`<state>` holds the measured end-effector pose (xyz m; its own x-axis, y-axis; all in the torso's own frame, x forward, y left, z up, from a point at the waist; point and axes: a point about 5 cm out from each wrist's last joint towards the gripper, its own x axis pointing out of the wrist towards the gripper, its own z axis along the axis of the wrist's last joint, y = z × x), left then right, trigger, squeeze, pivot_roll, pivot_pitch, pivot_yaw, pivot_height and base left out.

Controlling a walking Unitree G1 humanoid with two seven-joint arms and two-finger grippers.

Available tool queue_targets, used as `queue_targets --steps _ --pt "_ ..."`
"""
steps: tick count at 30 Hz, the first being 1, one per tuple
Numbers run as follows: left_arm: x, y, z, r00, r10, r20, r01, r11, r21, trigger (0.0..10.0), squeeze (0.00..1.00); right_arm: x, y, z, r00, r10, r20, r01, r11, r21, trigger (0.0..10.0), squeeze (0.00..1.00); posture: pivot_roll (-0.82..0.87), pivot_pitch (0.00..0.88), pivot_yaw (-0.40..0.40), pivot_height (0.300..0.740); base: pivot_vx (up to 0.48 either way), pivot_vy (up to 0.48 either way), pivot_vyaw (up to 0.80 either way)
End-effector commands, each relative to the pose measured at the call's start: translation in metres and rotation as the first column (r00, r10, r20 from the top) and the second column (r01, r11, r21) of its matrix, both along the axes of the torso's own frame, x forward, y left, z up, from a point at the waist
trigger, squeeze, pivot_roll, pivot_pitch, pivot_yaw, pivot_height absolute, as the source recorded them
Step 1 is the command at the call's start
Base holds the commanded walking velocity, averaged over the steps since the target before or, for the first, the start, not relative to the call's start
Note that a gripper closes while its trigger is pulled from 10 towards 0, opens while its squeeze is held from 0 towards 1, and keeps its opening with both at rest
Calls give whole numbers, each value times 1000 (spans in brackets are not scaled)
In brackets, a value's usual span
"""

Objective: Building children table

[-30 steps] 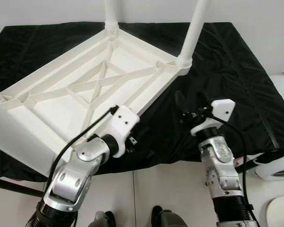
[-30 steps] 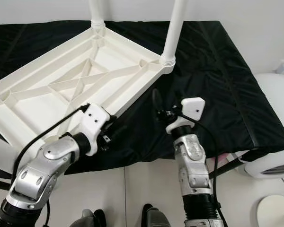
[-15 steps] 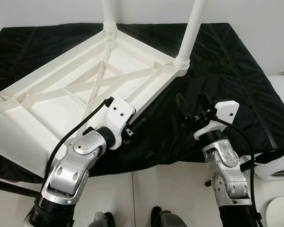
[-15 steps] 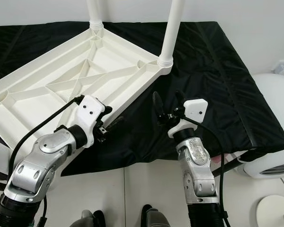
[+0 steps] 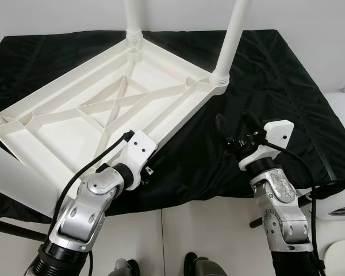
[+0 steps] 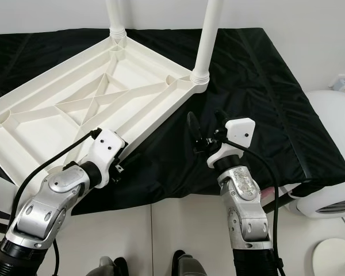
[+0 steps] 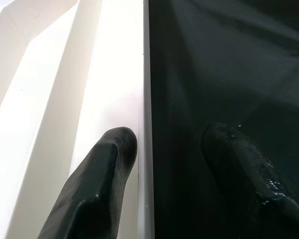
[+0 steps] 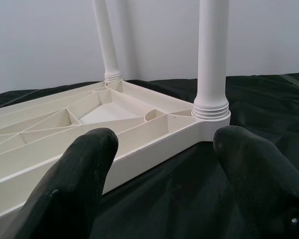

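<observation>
White wall [image 5: 310, 23], black cloth [image 5: 287, 86], pale tiled floor [image 5: 201, 230]

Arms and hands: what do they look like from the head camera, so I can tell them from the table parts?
Both arms are silver metal. Each wrist carries a white camera block with a black cable looping back along the arm. The left hand and right hand each have two long black fingers.

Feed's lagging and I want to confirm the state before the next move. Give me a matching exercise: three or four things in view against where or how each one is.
Things:
1. left gripper
2. right gripper
3. table top
4. far right leg

States:
A. upside down on the black cloth
B. open, straddling the table top's rim
C. standing upright in its corner socket
D. open, above the cloth, touching nothing

Pairs: 1-B, 2-D, 3-A, 4-C
</observation>
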<state>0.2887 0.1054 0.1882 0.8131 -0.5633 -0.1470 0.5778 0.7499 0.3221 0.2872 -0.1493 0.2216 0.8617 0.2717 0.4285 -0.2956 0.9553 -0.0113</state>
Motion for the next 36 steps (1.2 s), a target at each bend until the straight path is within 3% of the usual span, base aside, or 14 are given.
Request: queue_targets --steps 1,7,10,18,19,21,22,23,28,29,30,33,34,36 --pt "3 12 -7 995 96 -11 -96 995 9 10000 0 -3 -2 -1 1000 -3 -6 3 1000 7 10000 0 -90 170 21 740 0 0 0" --pt "2 14 -10 996 91 -25 -90 995 44 10000 0 -3 -2 0 1000 -1 -11 1 1000 1 10000 0 -90 165 22 740 0 0 0" --pt "0 17 -14 995 85 -54 -78 991 109 10000 0 -3 -3 1 1000 -1 -12 0 1000 -9 10000 0 -89 167 23 740 0 0 0" --pt "-2 22 -15 990 82 -114 -64 986 151 10000 0 -2 -4 2 1000 -6 -11 6 1000 -15 10000 0 -85 178 31 740 0 0 0" --pt "-1 24 -14 990 86 -110 -65 981 180 8745 0 -2 -4 2 1000 -9 -11 8 1000 -15 10000 0 -84 183 32 740 0 0 0" --pt "-1 25 -13 991 87 -105 -65 977 201 8745 0 -2 -5 2 1000 -10 -11 10 1000 -16 10000 0 -84 184 33 740 0 0 0" --pt "-1 27 -10 991 86 -101 -62 973 224 4784 0 -3 -5 2 1000 -14 -13 14 1000 -14 10000 0 -84 188 36 740 0 0 0" --pt "-2 27 -8 992 82 -97 -57 969 239 5608 0 -3 -5 2 1000 -15 -13 15 1000 -13 10000 0 -84 192 39 740 0 0 0" --pt "-4 28 -8 988 82 -134 -46 966 253 5843 0 -3 -5 2 1000 -18 -14 18 1000 -13 10000 0 -84 194 41 740 0 0 0" --pt "-6 29 -7 988 73 -138 -33 960 277 7059 0 -4 -5 2 1000 -21 -15 21 1000 -13 10000 0 -85 199 45 740 0 0 0" --pt "-6 29 -7 988 73 -138 -33 960 277 7059 0 -4 -5 2 1000 -21 -15 21 1000 -13 10000 0 -85 199 45 740 0 0 0" --pt "-10 31 -5 987 63 -145 -15 951 309 6627 0 -5 -6 1 1000 -25 -17 25 1000 -12 10000 0 -83 201 46 740 0 0 0" --pt "-10 30 -4 987 63 -150 -14 952 307 4353 0 -5 -6 1 1000 -26 -17 26 1000 -12 10000 0 -83 202 46 740 0 0 0" --pt "-10 30 -4 986 63 -157 -13 952 306 4353 0 -6 -6 1 999 -27 -18 27 1000 -12 10000 0 -83 202 46 740 0 0 0"
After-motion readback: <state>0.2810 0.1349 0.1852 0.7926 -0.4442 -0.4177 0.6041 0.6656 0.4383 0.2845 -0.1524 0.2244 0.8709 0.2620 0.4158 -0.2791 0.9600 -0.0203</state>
